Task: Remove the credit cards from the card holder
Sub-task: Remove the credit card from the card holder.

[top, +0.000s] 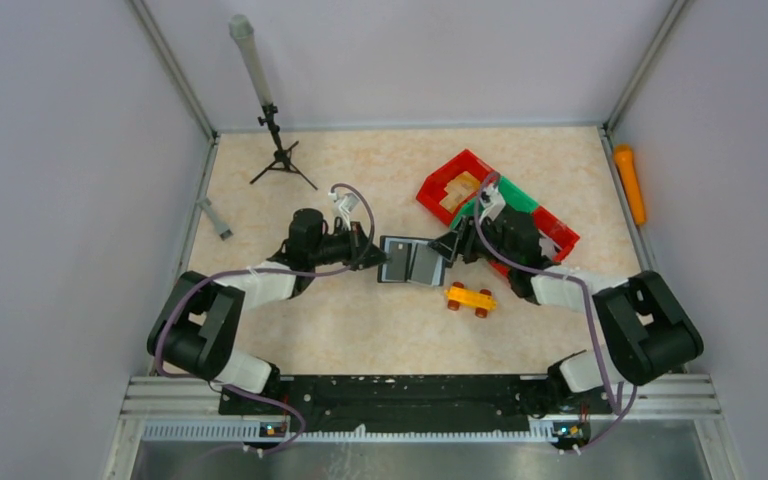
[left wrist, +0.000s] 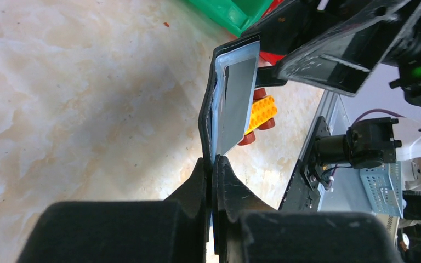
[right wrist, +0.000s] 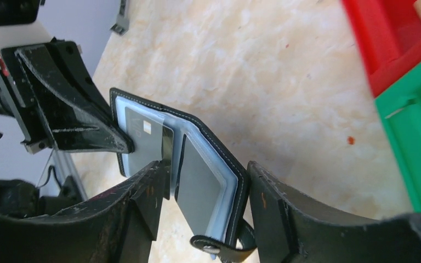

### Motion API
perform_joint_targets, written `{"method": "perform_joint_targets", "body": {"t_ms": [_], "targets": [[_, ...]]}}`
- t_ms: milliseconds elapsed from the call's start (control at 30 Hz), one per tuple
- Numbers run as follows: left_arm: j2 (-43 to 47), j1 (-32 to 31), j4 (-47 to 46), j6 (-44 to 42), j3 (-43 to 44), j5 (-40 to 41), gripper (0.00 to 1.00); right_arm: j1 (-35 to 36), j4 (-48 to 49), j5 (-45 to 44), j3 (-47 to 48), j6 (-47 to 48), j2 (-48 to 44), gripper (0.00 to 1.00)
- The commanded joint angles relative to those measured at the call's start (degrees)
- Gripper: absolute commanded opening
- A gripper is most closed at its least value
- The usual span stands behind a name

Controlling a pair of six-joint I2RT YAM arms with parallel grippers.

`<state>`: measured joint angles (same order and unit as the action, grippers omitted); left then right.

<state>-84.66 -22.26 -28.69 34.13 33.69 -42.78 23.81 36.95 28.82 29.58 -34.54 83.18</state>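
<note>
Black card holder [top: 412,262] spread open, one flap clamped in the left tool [left wrist: 212,164], the right tool [right wrist: 205,167] parted astride the other flap.

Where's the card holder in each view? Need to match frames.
Top external: card holder mid-frame, lying open.
Left wrist: centre, seen edge-on.
Right wrist: lower centre, open, grey inner face showing.
Shared landmark: green bin, upper right of it in top, top centre in left wrist, right edge in right wrist.
</note>
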Motion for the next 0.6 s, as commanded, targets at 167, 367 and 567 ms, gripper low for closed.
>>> {"method": "perform_joint_targets", "body": {"t_ms": [167,367,567], "targets": [[-1.4,1.4,3.1,-0.3,2.9,4.9,0.0,-0.3,5.2,-7.2,-6.1,3.6,-9.9,0.61],[-3.9,1.8,-2.8,3.2,2.6,0.1,0.0,1.2,15.2,5.7,-4.8,1.1,-3.3,0.55],[-5.4,1.8,-15.6,9.8,0.4,-6.4,0.0,3.5,17.3,10.4,-0.6,-2.0,6.4,0.5]]}}
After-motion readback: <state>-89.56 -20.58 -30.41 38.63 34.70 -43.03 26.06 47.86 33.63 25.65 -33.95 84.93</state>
